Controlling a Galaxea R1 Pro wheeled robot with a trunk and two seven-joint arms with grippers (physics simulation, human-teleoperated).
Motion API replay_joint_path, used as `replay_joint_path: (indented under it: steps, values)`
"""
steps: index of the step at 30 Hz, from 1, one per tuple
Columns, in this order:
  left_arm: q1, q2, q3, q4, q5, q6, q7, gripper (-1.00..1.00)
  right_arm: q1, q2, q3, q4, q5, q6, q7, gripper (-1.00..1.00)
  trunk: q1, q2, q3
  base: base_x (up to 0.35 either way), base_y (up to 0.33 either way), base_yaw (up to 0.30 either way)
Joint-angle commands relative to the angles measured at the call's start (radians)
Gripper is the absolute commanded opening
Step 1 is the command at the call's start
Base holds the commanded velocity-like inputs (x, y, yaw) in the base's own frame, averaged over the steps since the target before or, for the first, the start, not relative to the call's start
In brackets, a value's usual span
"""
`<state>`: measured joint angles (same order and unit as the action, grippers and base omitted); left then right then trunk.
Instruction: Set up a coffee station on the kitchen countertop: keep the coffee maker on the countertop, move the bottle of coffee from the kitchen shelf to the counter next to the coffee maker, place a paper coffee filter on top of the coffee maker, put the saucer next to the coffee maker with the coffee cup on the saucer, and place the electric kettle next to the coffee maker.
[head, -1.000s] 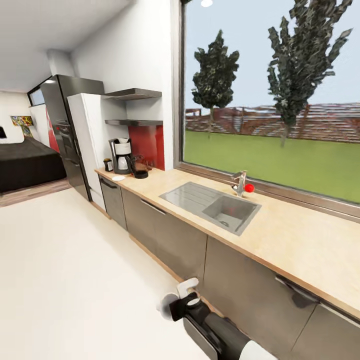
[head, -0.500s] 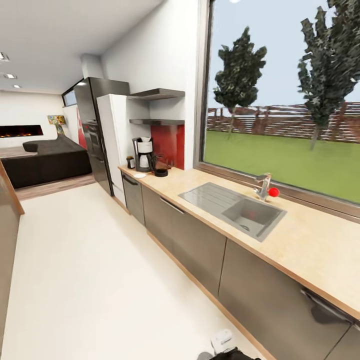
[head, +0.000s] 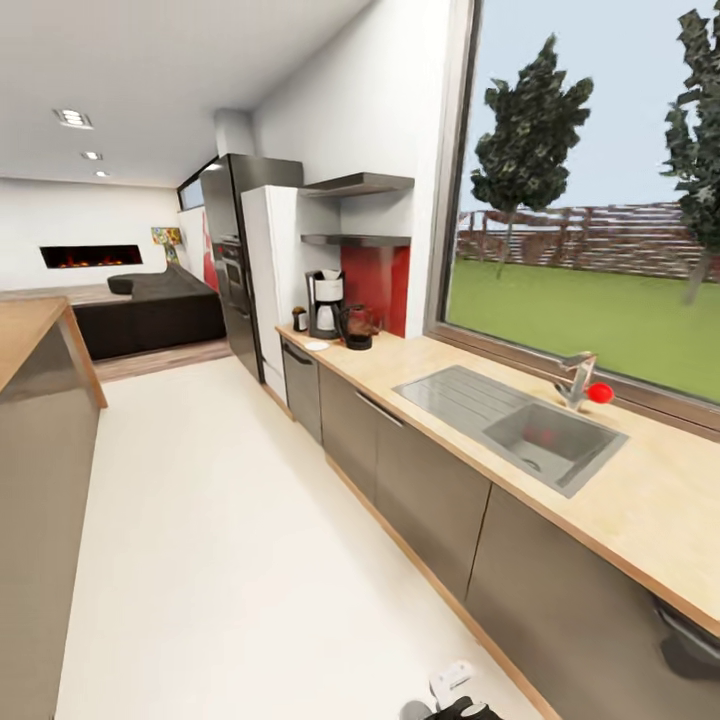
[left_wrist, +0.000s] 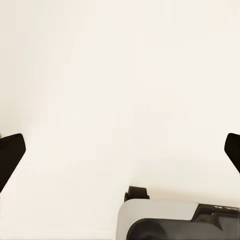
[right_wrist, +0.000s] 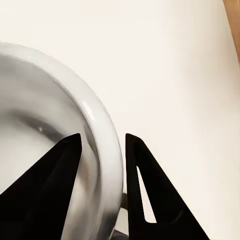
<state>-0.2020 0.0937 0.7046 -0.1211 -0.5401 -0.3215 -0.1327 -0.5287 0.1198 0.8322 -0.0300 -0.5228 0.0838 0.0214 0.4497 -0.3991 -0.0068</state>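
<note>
Jaws of my right gripper pinch the coffee cup by its rim, one inside, one outside. My left gripper gapes wide, empty. The cup looks light, rigid, slippery and breakable. Far along the tabletop, the saucer lies beside the coffee maker.

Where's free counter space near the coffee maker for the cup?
Bare worktop runs between the kettle and the sink. Crowded at the far end: bottle, saucer, coffee maker and kettle stand close together. The right gripper is clamped on the white cup.
</note>
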Motion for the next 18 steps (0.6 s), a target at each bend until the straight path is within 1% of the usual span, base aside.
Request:
replay_joint_path:
  steps: [1, 10, 13, 18]
  values:
    - [0.000, 0.000, 0.009, 0.001, -0.004, -0.002, -0.005, 1.00, 0.000, 0.000, 0.008, -0.001, -0.010, 0.004, 0.002, -1.00, 0.000, -0.001, -0.002, 0.000, 0.000, 0.255]
    - [-0.002, 0.000, 0.007, 0.003, -0.006, -0.002, -0.007, 1.00, 0.000, 0.000, 0.008, -0.001, -0.011, 0.004, 0.000, -1.00, 0.000, -0.001, -0.008, 0.009, 0.000, 0.261]
    - [-0.002, 0.000, 0.007, 0.003, -0.006, -0.002, -0.006, 1.00, 0.000, 0.000, 0.008, -0.001, -0.011, 0.004, 0.000, -1.00, 0.000, -0.001, -0.010, 0.218, 0.000, 0.262]
    - [-0.002, -0.001, 0.007, 0.003, -0.006, -0.002, -0.007, 1.00, 0.000, 0.000, 0.007, -0.001, -0.011, 0.004, 0.000, -1.00, 0.000, -0.001, -0.013, 0.318, 0.000, 0.262]
